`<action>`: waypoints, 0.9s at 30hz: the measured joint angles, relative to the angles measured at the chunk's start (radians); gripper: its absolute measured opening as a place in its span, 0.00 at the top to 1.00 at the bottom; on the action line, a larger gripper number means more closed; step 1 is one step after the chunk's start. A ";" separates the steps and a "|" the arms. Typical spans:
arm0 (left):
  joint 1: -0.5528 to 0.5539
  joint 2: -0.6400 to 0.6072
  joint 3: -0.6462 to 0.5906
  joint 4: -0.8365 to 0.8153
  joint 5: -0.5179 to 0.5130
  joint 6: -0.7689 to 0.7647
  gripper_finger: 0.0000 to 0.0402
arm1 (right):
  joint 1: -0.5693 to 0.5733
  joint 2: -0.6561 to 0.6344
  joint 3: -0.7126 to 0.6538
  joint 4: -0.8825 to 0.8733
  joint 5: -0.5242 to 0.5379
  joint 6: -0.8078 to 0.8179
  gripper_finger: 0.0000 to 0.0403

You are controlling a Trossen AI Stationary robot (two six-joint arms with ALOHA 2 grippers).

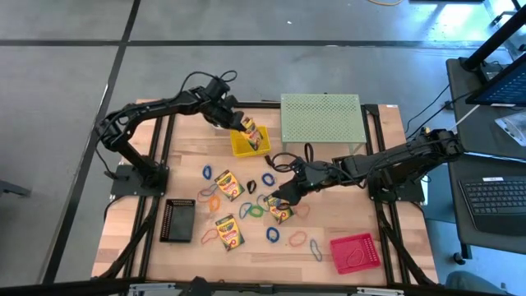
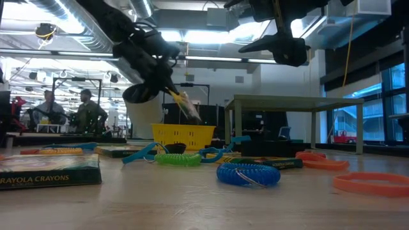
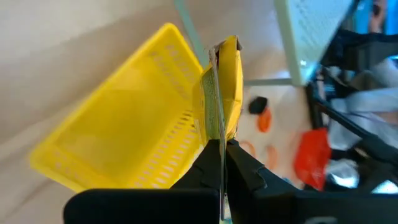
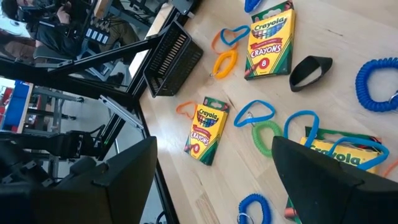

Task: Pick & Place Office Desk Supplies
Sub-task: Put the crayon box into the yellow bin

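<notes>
My left gripper (image 1: 244, 126) is shut on a yellow-and-green crayon box (image 1: 251, 133), held above the yellow basket (image 1: 249, 145) near the table's far side. My right gripper (image 1: 285, 197) is open and hovers above another crayon box (image 1: 279, 211) in the middle of the table, touching nothing. In the right wrist view, blue loops lie on that box (image 4: 348, 152) beside one finger. Two more crayon boxes (image 1: 228, 185) (image 1: 229, 233) lie flat. Rubber-band loops in blue, green, orange and yellow (image 1: 256, 210) are scattered around them, and a small black clip (image 4: 310, 70) lies among them. My left gripper pinches the crayon box between its two fingers at one end (image 3: 219, 134), with the fingers on its broad faces. It comes slanting down from the table's far-left side. The box is lifted clear and tilts down toward the yellow basket (image 2: 182, 135) with its free end (image 2: 192, 115) lowest.
A black tray (image 1: 178, 219) sits near the left side and a red basket (image 1: 355, 252) at the near right. The pale green perforated stand (image 1: 320, 117) rises at the far edge beside the yellow basket. People sit in the room beyond (image 2: 86, 112).
</notes>
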State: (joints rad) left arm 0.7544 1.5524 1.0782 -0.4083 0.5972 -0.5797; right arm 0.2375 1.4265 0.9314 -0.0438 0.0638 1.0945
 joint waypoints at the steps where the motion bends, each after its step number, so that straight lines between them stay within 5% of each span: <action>1: -0.004 0.000 0.000 0.000 -0.024 0.000 1.00 | 0.000 0.000 0.000 0.002 0.004 0.001 0.21; 27: -0.209 0.002 0.000 0.051 -0.412 -0.022 1.00 | 0.000 0.000 0.000 0.052 0.026 -0.002 0.21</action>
State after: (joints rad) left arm 0.5454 1.5539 1.0782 -0.3568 0.1856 -0.6017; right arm 0.2375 1.4269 0.9314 0.0082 0.0895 1.0924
